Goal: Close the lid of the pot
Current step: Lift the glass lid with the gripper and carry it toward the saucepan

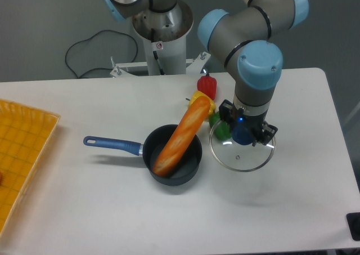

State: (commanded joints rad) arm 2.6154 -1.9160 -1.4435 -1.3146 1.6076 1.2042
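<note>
The gripper (245, 132) is clamping its fingers on the blue knob of the lid (242, 152), which is hanging just right of the pot (172, 155). A baguette (182, 138) is leaning out of the pot.

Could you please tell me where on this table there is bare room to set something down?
Bare patches: the white table's front strip below the dark blue saucepan, the stretch between the yellow tray and the pan's blue handle, and the right side beyond the glass lid. Crowded: around the pan, baguette, toy vegetables and gripper.
</note>
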